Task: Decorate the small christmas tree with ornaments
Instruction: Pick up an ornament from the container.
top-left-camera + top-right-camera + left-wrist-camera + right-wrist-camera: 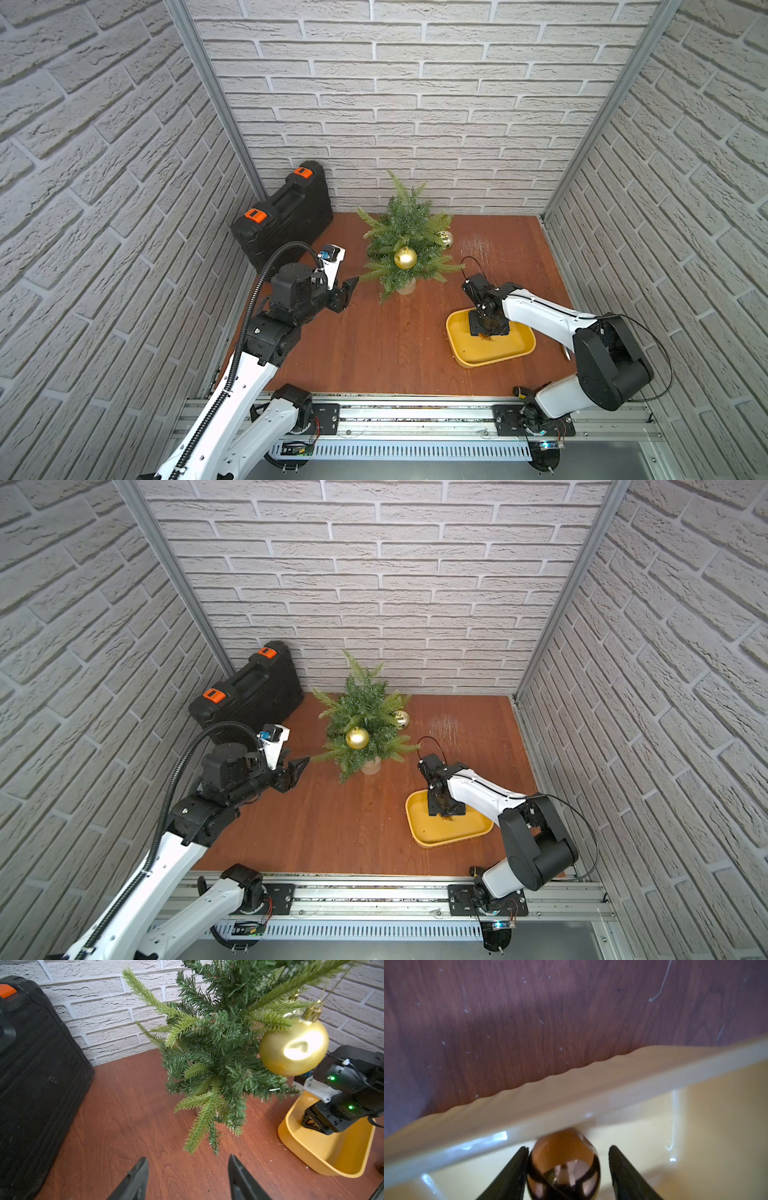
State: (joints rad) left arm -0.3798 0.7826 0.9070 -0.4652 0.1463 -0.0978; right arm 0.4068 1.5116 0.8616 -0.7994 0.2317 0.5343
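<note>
The small christmas tree (405, 226) (365, 712) (218, 1043) stands in a cream pot (406, 287) at the back of the table. Two gold ornaments hang on it: one at the front (405, 257) (357, 737) (294, 1047), one on its right side (446, 239) (401, 719). My left gripper (349, 293) (300, 771) (188, 1159) is open and empty, just left of the lowest branches. My right gripper (486, 330) (446, 812) (569, 1147) points down into the yellow tray (515, 353) (571, 1101). Its jaws straddle a bronze ornament (563, 1167); one finger touches it, the other stands apart.
A black tool case (282, 216) (245, 696) (37, 1084) with orange latches leans against the back left corner. Brick-pattern walls close in three sides. The yellow tray (419, 833) (332, 1163) lies at the right, in front of the tree.
</note>
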